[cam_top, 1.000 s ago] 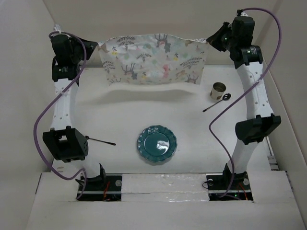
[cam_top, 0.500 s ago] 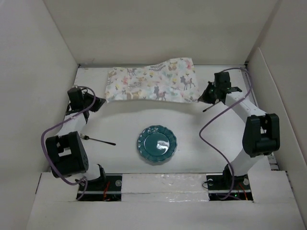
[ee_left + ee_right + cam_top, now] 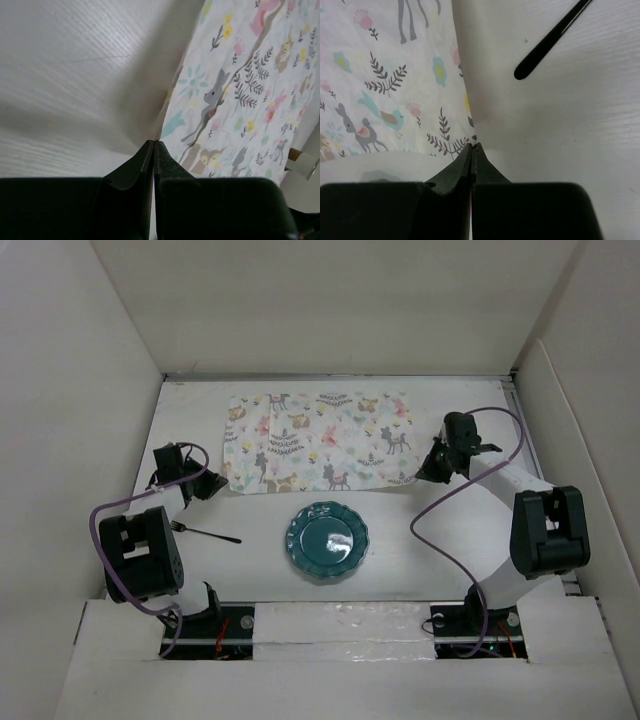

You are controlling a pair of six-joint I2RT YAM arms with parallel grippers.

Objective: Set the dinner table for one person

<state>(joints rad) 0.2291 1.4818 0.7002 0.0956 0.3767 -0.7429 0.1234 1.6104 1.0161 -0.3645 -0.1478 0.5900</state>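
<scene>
Probably placemat (image 3: 318, 440) corners hidden within left hand (image 3: 153, 144), right hand (image 3: 472, 146)

Black handle (image 3: 547, 45) — far end beyond right wrist view's edge

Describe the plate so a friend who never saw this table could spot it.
Start at the white dinner table, then find the patterned placemat at its far side. Just nearer than the placemat lies the plate: the only round thing, dark teal with a scalloped rim, unlike the thin black fork to its left.
</scene>
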